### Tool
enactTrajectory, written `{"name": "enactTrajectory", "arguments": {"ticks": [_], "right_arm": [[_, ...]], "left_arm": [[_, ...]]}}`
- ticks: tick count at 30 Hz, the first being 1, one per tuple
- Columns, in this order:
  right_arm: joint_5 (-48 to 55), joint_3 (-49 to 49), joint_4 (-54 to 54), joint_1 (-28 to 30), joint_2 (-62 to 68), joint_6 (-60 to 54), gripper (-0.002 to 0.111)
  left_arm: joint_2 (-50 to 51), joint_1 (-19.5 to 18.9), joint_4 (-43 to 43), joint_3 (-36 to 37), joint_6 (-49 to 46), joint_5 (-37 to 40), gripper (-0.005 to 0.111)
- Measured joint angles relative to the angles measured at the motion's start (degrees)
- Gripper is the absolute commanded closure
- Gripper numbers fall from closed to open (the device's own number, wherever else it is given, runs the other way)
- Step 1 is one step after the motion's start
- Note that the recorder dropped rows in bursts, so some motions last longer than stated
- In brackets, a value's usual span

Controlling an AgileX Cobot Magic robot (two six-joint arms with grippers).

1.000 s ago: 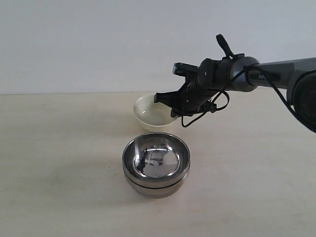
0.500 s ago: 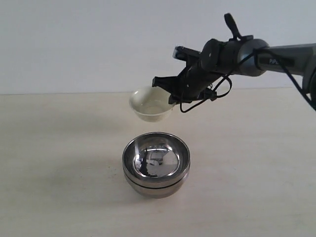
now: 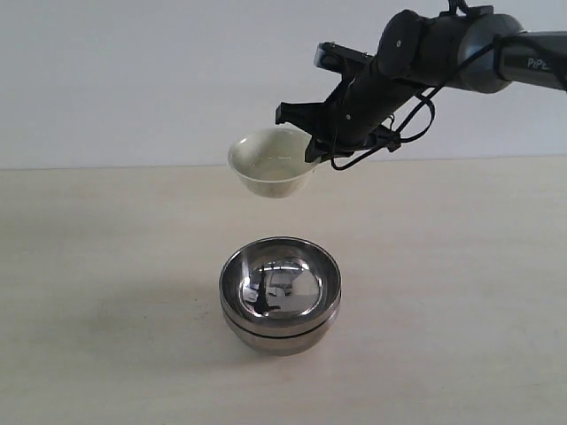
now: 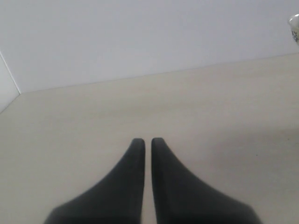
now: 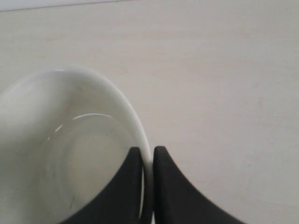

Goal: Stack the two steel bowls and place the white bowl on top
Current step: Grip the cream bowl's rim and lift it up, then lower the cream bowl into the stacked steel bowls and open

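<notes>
The right gripper (image 3: 312, 149) pinched the white bowl (image 3: 266, 173) by its rim, holding it tilted, higher than the 2 stacked steel bowls (image 3: 280, 297). The left gripper (image 4: 147, 142) was pressed together.

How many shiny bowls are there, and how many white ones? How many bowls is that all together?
steel bowls: 2, one nested inside the other
white bowl: 1, held up in the air
Total: 3 bowls
</notes>
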State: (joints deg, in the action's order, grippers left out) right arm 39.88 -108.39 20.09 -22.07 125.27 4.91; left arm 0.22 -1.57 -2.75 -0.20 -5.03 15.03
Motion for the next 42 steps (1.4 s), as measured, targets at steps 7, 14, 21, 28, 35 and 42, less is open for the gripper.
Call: {"name": "enactTrajectory", "arguments": {"ticks": [7,14,21,28,35,42], "right_arm": [[3.2,0.0,0.1,0.0,-3.7,-0.4,0.108],[9.2,0.1,0.7,0.0,-7.6,-1.1,0.108],[6.7,9.7,2.5,0.0,-16.0,-2.9,0.108],[2.7,23.7,11.6,-0.1,-21.0,-11.5,0.108],[-1.4,34.6,19.0,-1.0,-23.2,-19.7,0.108],[-3.6,38.9,19.9,-2.5,-23.2,-21.7,0.108]], "left_arm": [[0.0,0.0,0.0,0.0,0.0,0.0,0.103],[0.0,0.0,0.0,0.0,0.0,0.0,0.103],[0.0,0.0,0.0,0.0,0.0,0.0,0.103],[0.0,0.0,0.0,0.0,0.0,0.0,0.103],[0.0,0.0,0.0,0.0,0.0,0.0,0.103],[0.0,0.0,0.0,0.0,0.0,0.0,0.103]]}}
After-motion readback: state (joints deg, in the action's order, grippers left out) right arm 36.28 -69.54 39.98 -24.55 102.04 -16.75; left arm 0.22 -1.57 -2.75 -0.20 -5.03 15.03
